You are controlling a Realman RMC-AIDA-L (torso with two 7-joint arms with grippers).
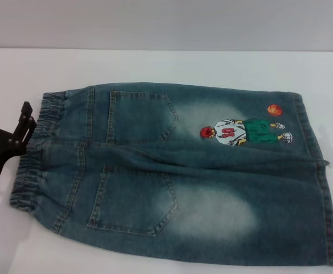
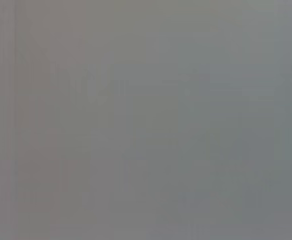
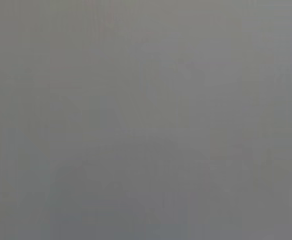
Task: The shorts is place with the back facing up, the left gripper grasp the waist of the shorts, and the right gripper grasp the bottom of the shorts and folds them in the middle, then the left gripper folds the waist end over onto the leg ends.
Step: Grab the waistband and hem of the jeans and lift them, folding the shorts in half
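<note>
Faded blue denim shorts [image 1: 178, 177] lie flat, back pockets up, on a white table [image 1: 155, 65]; the ruffled elastic waistband [image 1: 32, 151] points left, the stitched leg ends [image 1: 320, 177] right. The black two-fingered left gripper [image 1: 7, 123] stands spread wide, one fingertip hovering near the waistband's edge. Both wrist views show plain grey.
</note>
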